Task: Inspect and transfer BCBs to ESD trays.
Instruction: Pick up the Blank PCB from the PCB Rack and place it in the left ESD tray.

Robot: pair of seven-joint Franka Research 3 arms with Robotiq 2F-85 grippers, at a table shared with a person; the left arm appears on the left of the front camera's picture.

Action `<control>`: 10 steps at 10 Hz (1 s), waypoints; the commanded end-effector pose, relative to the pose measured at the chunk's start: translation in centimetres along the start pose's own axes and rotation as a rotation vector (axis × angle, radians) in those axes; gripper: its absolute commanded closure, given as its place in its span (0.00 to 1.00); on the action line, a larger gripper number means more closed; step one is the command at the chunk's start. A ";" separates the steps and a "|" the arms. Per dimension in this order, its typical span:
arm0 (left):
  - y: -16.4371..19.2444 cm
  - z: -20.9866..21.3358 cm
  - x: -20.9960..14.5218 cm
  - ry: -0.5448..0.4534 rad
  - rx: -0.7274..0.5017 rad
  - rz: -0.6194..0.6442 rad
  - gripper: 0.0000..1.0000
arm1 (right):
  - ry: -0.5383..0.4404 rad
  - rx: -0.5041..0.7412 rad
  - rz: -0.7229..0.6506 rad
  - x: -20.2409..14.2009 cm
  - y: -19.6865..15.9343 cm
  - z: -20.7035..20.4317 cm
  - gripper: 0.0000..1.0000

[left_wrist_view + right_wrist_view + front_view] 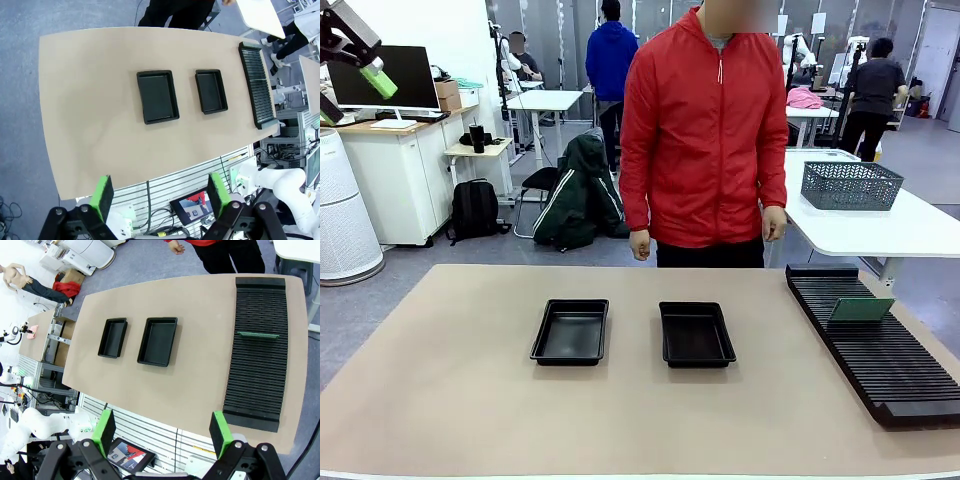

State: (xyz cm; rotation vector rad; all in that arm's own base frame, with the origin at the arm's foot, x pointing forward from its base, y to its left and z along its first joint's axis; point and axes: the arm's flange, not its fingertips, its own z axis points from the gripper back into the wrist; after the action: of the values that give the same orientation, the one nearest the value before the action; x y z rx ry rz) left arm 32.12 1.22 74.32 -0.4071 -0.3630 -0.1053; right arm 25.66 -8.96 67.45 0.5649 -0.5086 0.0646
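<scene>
Both the left gripper [160, 193] and the right gripper [162, 431] hang empty with jaws apart, and the lone BCB [861, 309] leans in the slotted rack [880, 365] at frame right, where a skewed pinch could wedge it against the ribs.

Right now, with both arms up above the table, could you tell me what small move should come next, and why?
Probably lower the open right gripper toward the one BCB standing in the rack: it sits on that arm's side, and both ESD trays lie empty.
</scene>
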 end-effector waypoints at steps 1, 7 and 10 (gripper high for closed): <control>0.1 0.1 -0.1 0.007 0.011 0.005 0.00 | 0.002 0.001 0.000 -0.1 0.0 -0.1 0.00; 0.1 0.1 -0.1 0.007 0.011 0.005 0.00 | 0.000 0.000 0.000 0.0 0.0 0.0 0.00; 0.1 0.1 -0.1 0.007 0.011 0.005 0.00 | 0.045 -0.145 0.161 2.2 -2.1 -1.2 0.00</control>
State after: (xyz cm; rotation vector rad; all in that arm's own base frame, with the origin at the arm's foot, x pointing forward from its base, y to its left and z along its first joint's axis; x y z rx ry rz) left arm 32.11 1.23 74.33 -0.4070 -0.3631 -0.1052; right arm 27.01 -9.76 66.73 0.4646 -0.4993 0.1341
